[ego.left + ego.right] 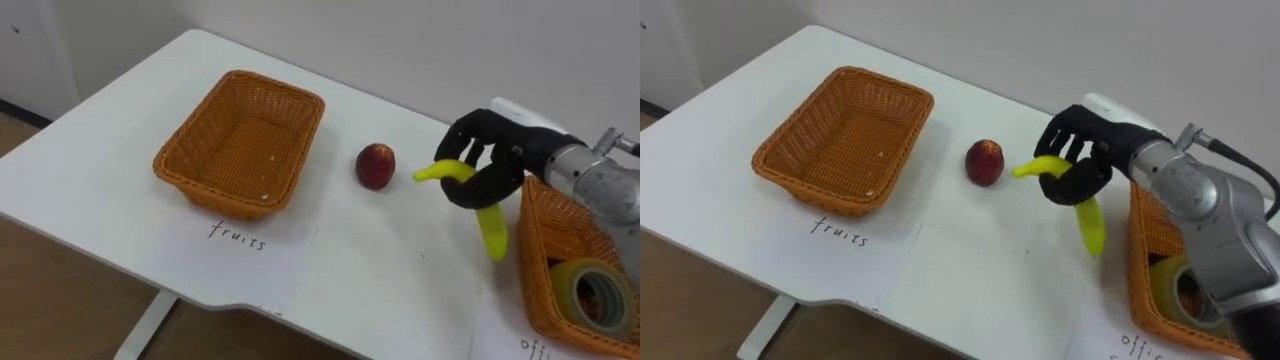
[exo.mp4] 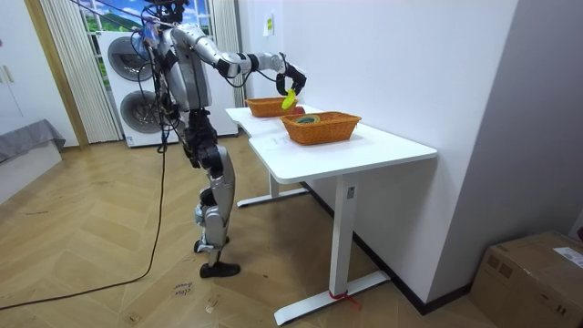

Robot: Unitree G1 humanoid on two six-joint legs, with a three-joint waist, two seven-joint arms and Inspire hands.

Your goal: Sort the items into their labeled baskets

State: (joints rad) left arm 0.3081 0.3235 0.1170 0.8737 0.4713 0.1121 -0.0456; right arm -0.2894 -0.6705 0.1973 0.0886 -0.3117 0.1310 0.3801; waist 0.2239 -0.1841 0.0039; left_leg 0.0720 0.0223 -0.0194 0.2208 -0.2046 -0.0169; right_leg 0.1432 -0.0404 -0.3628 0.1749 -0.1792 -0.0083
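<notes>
The right hand (image 1: 492, 158) is curling its fingers around a yellow banana (image 1: 492, 232) and holding it above the white table (image 1: 90, 170). The banana's long end is hanging below the hand. A peach (image 1: 375, 165) is lying just left of the hand, with the fruit basket (image 1: 165, 168) farther left. The office basket (image 1: 535, 215), holding a tape roll (image 1: 590, 290), is sitting just right of the hand.

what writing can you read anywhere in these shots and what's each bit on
"fruits": handwritten on the paper sheet in front of the left basket.
"offi", the rest cut off at the view's edge: handwritten on the second sheet by the right basket, which holds the tape roll.
Wall notice in the room view: too small to read.
</notes>
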